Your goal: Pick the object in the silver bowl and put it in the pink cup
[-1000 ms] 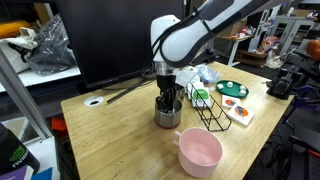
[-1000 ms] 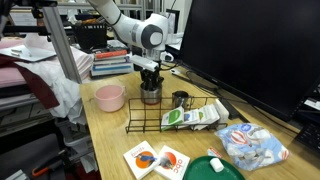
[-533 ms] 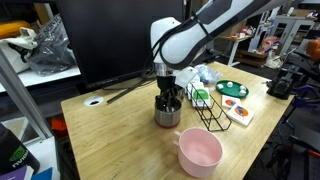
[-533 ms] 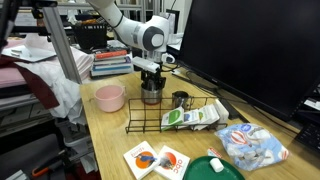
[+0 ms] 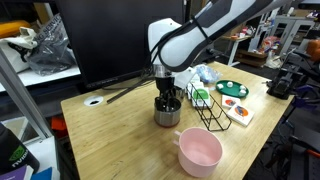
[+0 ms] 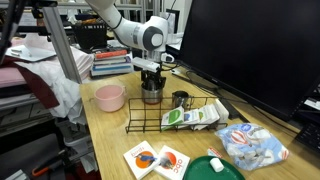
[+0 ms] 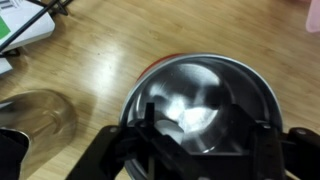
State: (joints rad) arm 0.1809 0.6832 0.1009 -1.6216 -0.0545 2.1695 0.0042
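The silver bowl [image 5: 168, 116] [image 6: 151, 96] stands mid-table in both exterior views. My gripper [image 5: 168, 103] [image 6: 151, 88] reaches straight down into it. In the wrist view the bowl's rim [image 7: 200, 62] takes up about half the frame's width, and my gripper [image 7: 197, 125] is open, with its fingers apart against the inner walls. A small pale object [image 7: 196, 117] lies on the bowl's bottom between the fingers; it blends with the reflections. The pink cup [image 5: 199, 150] [image 6: 109, 97] stands empty on the table, apart from the bowl.
A black wire rack [image 5: 207, 108] [image 6: 170, 115] and a small metal cup [image 6: 181, 100] [image 7: 40, 115] stand close beside the bowl. Beyond them lie a green plate [image 5: 232, 88], picture cards [image 6: 155, 160] and a plastic bag [image 6: 252, 145]. A big dark monitor [image 6: 250, 50] lines one table edge.
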